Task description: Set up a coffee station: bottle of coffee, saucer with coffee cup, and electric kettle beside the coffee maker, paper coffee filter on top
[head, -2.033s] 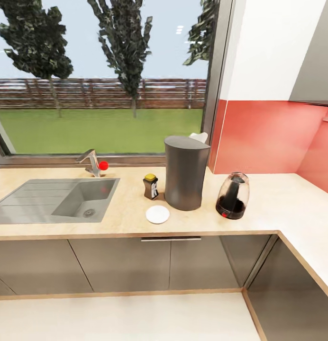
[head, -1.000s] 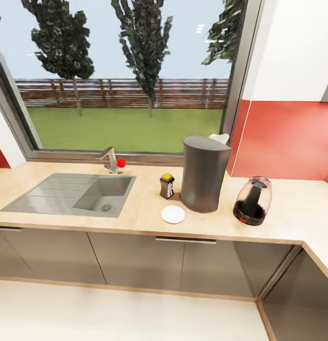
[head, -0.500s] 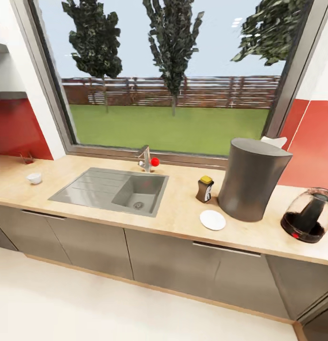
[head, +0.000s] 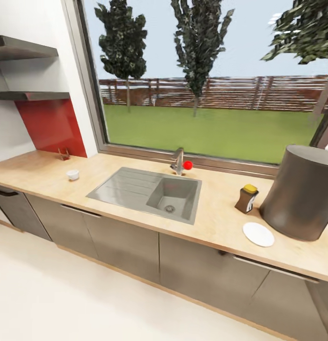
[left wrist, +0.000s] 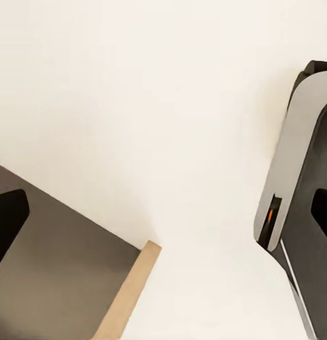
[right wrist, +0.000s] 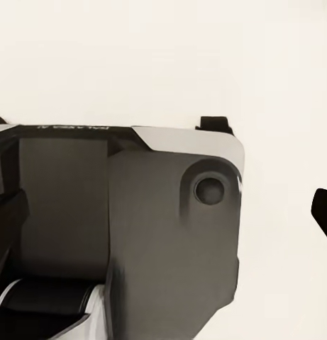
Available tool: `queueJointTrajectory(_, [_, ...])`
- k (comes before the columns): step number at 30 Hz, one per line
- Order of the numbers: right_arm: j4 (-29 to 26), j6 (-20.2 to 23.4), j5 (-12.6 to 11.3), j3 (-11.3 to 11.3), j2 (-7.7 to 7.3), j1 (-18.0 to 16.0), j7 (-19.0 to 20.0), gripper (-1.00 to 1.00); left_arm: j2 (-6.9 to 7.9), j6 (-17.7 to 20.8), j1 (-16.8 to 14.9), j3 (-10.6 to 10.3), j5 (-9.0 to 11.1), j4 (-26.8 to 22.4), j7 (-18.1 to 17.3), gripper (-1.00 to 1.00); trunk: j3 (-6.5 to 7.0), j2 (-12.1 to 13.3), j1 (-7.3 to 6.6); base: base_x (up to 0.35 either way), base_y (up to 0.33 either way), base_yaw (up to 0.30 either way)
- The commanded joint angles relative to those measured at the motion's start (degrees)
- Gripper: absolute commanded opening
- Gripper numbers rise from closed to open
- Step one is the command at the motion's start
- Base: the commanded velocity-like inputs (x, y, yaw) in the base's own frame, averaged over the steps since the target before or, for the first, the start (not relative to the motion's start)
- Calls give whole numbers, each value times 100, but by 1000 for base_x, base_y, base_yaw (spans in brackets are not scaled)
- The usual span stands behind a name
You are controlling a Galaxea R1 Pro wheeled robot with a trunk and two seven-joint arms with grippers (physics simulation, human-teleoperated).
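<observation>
Table [head: 216, 222] spans view under window. Sink [head: 150, 192] mid-table, tap [head: 178, 162] behind. Coffee maker [head: 301, 199] at right edge; saucer [head: 259, 234] just before it, coffee bottle [head: 246, 199] near its left. Coffee cup [head: 73, 174] far left, well apart. Shelves [head: 24, 71] upper left. Fingers' spread: cannot tell.

A home kitchen: a wooden worktop [head: 50, 177] with an inset sink [head: 173, 195], tap [head: 177, 161] and cabinets [head: 121, 241] beneath a garden window [head: 206, 76].

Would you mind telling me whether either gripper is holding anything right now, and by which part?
It cannot be told: the wrist views look down at the floor and the robot's base, with no object between any fingers.
</observation>
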Motion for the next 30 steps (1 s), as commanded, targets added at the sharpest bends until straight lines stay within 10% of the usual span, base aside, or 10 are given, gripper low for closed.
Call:
queueJointTrajectory(1, [-12, 33, -16, 9, -1, -1, 9, 100, -2, 18, -6, 39, -58, -2, 6, 100, -4, -11, 4, 120, 311, 164])
queueJointTrajectory(30, [-12, 33, -16, 9, 0, 34, 9, 100, -2, -14, -6, 76, -49, -2, 4, 100, 238, -11, 4, 184, 288, 78])
